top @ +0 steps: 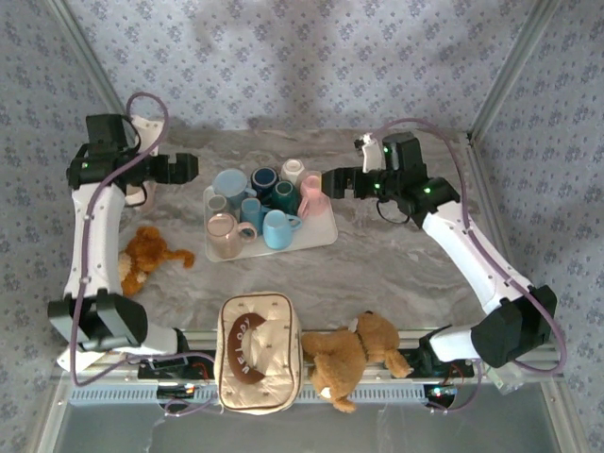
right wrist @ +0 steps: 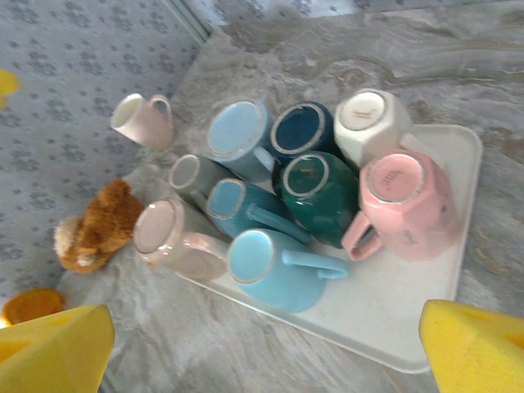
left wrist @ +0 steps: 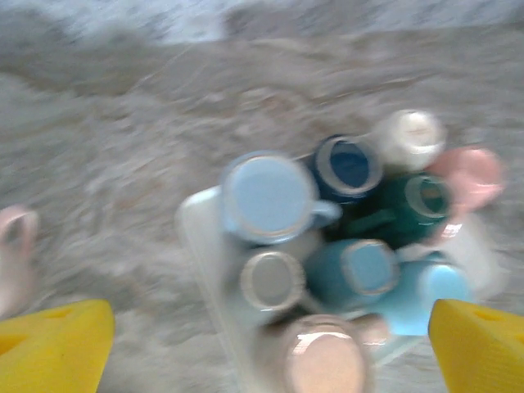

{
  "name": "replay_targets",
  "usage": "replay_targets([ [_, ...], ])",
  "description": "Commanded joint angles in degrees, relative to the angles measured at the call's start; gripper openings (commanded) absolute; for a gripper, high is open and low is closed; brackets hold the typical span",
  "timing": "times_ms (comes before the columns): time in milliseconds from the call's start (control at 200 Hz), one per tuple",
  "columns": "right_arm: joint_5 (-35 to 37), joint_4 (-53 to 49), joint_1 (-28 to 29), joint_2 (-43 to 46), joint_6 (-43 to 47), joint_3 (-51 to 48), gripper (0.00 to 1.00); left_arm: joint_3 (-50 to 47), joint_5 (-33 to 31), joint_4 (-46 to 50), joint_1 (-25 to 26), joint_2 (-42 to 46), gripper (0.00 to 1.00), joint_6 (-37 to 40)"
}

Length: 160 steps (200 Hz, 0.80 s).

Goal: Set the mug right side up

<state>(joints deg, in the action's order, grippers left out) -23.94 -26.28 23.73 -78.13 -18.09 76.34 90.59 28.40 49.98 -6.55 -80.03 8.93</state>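
Several mugs stand upside down, packed together on a white tray [top: 321, 231]: a large light blue one [right wrist: 237, 131], navy [right wrist: 301, 127], white [right wrist: 370, 119], dark green [right wrist: 319, 192], pink [right wrist: 409, 201], grey [right wrist: 192, 173], teal [right wrist: 237, 209], a second light blue [right wrist: 274, 266] and a beige one [right wrist: 168, 233]. A pale pink mug [right wrist: 143, 120] stands right side up on the table left of the tray. My left gripper [top: 184, 167] hovers open above the tray's left side, nothing between its yellow pads [left wrist: 57, 348]. My right gripper [top: 330, 181] hangs open over the tray's right side, also empty.
A small brown plush toy [top: 146, 255] lies left of the tray. A beige pouch [top: 257, 349] and a teddy bear [top: 349, 354] lie at the near edge between the arm bases. Patterned walls close in the table at the back and sides.
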Motion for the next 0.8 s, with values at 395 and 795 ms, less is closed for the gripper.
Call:
replay_targets([
  [395,8.75,-3.28,0.75,-4.5,-6.69,-1.37,0.98,-18.16,24.54,-15.03,11.49,10.51,1.0,-2.81],
  [795,12.46,-0.99,1.36,-18.13,-16.86,4.92,1.0,-18.42,17.14,-13.64,13.33,3.43,1.0,-10.53],
])
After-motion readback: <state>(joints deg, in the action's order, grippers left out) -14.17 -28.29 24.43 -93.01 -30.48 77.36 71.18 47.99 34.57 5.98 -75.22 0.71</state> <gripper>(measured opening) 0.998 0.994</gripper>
